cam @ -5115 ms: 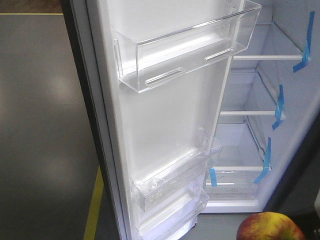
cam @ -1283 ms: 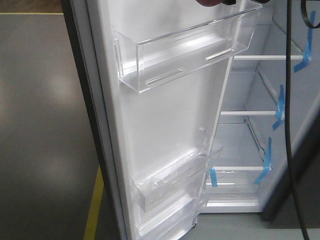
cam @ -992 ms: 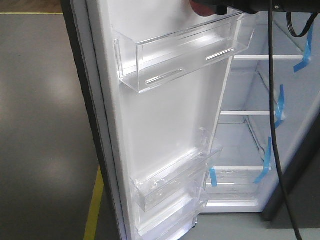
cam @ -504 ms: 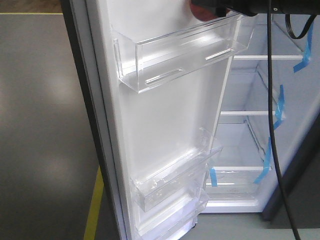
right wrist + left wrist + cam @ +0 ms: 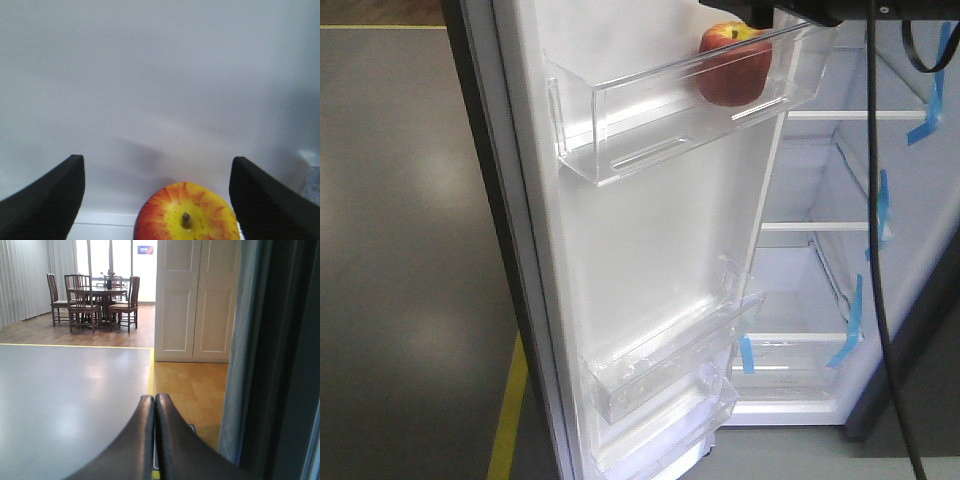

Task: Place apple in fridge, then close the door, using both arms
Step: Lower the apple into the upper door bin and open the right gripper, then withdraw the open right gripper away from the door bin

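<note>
The red and yellow apple rests in the top clear bin on the white inner face of the open door. My right gripper hangs just above it at the frame's top edge. In the right wrist view that gripper is open, with its black fingers wide apart. The apple sits stem up below them, touching neither finger. My left gripper is shut on nothing and faces out over the floor. The fridge stands open at the right.
Blue tape strips mark the fridge's clear shelves. A black cable hangs down in front of the fridge. Two lower door bins sit near the bottom. A dark grey panel fills the right of the left wrist view, with a yellow floor line beyond.
The apple, held at the top edge above the bin half a second ago, now sits in the top door bin, let go by the right gripper.
</note>
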You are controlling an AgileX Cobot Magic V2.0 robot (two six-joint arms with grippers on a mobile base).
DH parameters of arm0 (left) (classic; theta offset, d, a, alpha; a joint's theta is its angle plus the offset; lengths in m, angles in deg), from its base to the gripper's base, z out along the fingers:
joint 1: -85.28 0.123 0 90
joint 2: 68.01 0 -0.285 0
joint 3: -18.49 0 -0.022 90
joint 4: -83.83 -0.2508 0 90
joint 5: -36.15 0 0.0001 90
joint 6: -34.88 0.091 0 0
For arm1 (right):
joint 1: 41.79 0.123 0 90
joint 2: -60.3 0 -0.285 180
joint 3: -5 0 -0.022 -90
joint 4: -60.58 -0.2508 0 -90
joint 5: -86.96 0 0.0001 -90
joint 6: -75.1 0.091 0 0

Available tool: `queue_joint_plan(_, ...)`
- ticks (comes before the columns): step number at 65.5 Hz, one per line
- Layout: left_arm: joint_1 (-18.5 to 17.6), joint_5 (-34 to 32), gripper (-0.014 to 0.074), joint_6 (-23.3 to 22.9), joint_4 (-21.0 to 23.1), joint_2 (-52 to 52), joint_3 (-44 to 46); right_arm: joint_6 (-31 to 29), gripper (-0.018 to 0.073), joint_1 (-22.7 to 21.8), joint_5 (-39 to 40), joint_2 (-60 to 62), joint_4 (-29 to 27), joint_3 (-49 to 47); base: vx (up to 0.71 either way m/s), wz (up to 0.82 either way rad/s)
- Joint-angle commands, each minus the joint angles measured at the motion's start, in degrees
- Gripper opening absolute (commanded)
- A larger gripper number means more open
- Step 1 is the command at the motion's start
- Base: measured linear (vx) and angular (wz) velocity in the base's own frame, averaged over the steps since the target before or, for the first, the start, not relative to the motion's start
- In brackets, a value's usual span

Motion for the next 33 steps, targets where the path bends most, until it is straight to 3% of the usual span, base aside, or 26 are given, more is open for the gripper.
queue_joint_plan(1, 0.15, -4.26, -0.0006, -0.42, 0.08, 0.89, -1.71, 3.44, 0.0575, -0.05, -1.16, 5.28, 1.19, -1.9, 0.0, 0.0)
queue_joint_plan(20, 0.15, -4.26, -0.0006, -0.42, 0.08, 0.89, -1.71, 21.46, 0.0528, -0.05, -12.31, 13.33, 20.3, -0.7, 0.0, 0.0)
queue_joint_plan(33, 0.15, -4.26, -0.0006, -0.42, 0.08, 0.89, -1.71, 23.88, 0.0477, -0.05, -10.27, 21.7, 24.59, 14.02, 0.0, 0.0)
